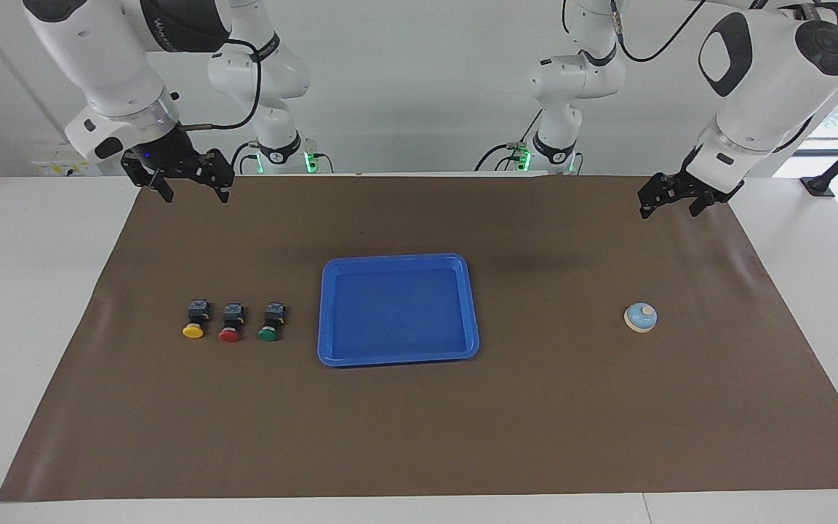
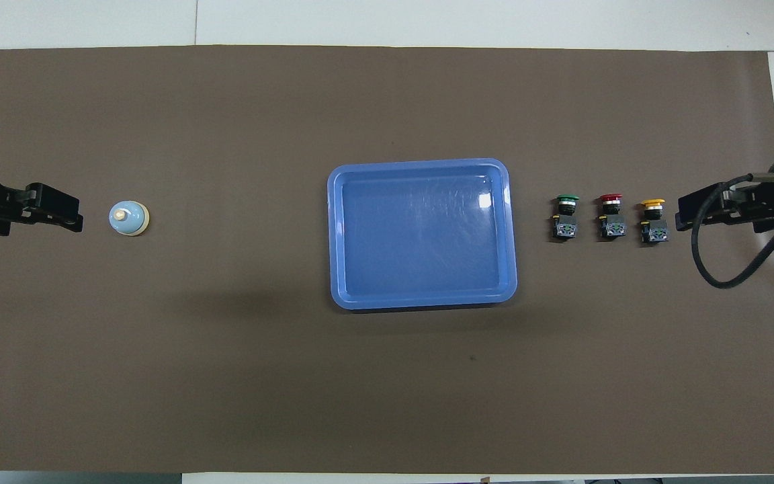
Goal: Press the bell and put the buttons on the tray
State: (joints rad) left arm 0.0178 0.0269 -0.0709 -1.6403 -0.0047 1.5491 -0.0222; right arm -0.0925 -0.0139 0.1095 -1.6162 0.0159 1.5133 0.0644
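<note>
A brown mat covers most of the white desk, and in the middle of it sits the bright-blue tray, with nothing in it. Beside the tray, toward the right arm's end of the desk, the three buttons lie in a neat row on the mat, tipped on their sides with black bodies toward the robots and caps pointing away: the green button closest to the tray, then the red button, then the yellow button at the outer end. None of them touches another or the tray. Well apart from the tray, toward the left arm's end, the light-blue bell stands upright on its cream base with its knob on top. The right gripper hangs over the mat's edge at its own end, its fingers apart and holding nothing. The left gripper hangs over the mat's edge at the bell's end, clear of the bell, fingers likewise spread and empty.
</note>
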